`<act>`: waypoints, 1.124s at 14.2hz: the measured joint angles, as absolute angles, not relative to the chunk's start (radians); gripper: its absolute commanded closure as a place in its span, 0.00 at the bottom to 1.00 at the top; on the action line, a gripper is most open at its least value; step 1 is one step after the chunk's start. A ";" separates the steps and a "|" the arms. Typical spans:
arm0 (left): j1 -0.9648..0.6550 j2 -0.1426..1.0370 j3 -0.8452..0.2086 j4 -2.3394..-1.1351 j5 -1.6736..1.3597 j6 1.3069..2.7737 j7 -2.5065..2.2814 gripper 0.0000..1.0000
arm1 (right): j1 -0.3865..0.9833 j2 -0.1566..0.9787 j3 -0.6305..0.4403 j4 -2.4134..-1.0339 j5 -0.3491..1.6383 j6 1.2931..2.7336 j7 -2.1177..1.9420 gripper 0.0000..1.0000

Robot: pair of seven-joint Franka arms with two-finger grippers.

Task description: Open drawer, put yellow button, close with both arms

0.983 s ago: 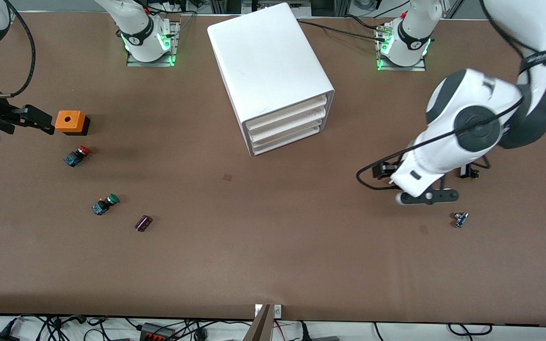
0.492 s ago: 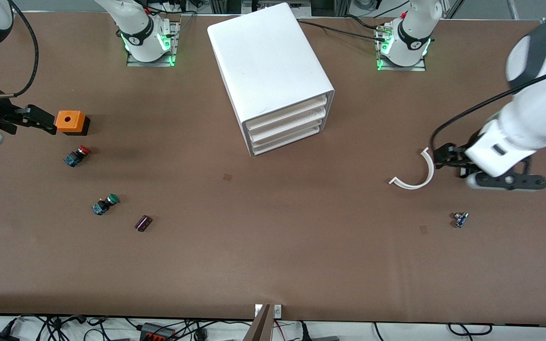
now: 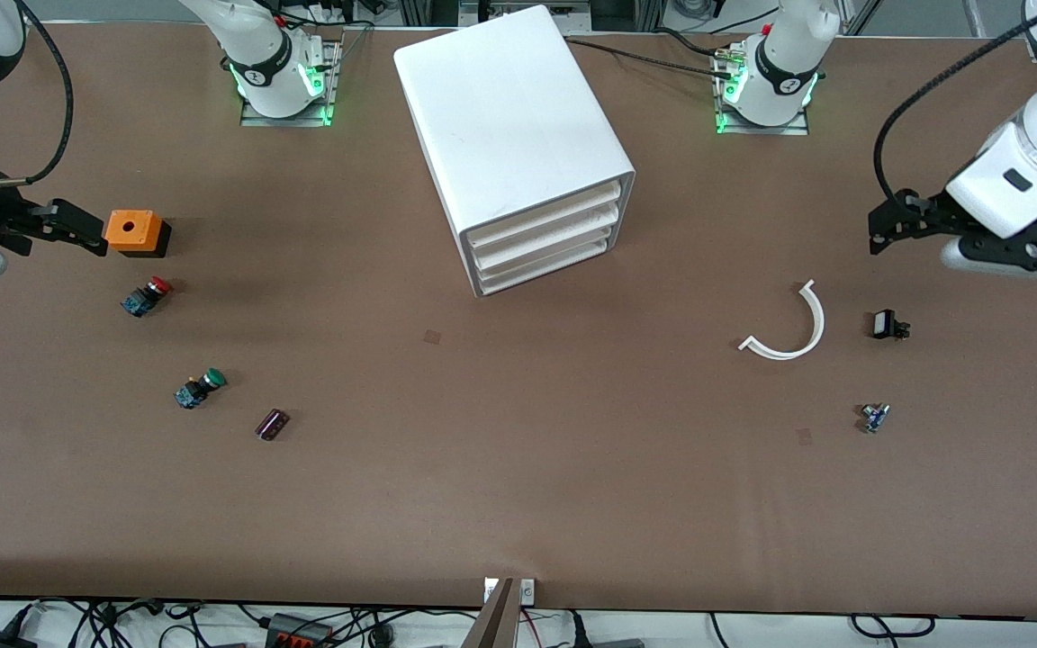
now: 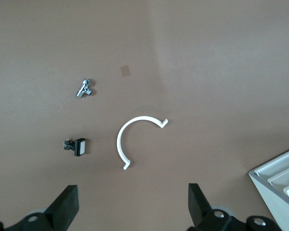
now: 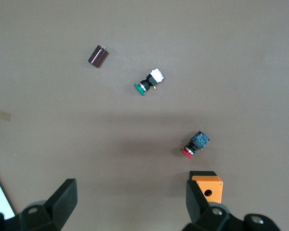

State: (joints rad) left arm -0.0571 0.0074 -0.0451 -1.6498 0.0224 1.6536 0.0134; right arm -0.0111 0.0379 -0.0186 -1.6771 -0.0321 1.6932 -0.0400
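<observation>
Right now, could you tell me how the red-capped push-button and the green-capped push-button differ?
The red-capped button has a red cap; the green-capped button has a green one. The red-capped button lies close to the orange box, while the green-capped button lies nearer the front camera, beside the dark cylinder. Both lie on their sides toward the right arm's end.

Bright, even light from above. The brown counter [image 3: 518, 486] shows no glare; shadows are soft and short. All views are sharp, though a faint broad shadow lies below the right end effector [image 5: 130, 199].
</observation>
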 measured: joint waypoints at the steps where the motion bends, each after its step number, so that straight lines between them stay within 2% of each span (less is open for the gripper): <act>1: -0.057 -0.008 -0.042 -1.671 0.022 1.657 0.014 0.00 | -0.011 0.038 -0.019 -1.677 -0.032 1.693 -0.039 0.00; 16: -0.057 -0.014 -0.038 -1.693 0.022 1.671 0.018 0.00 | -0.011 0.038 -0.019 -1.677 -0.032 1.676 -0.019 0.00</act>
State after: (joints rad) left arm -0.0569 -0.0136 -0.0384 -1.6926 0.0224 1.6707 0.0181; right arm -0.0112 0.0379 -0.0190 -1.6771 -0.0321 1.6757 -0.0192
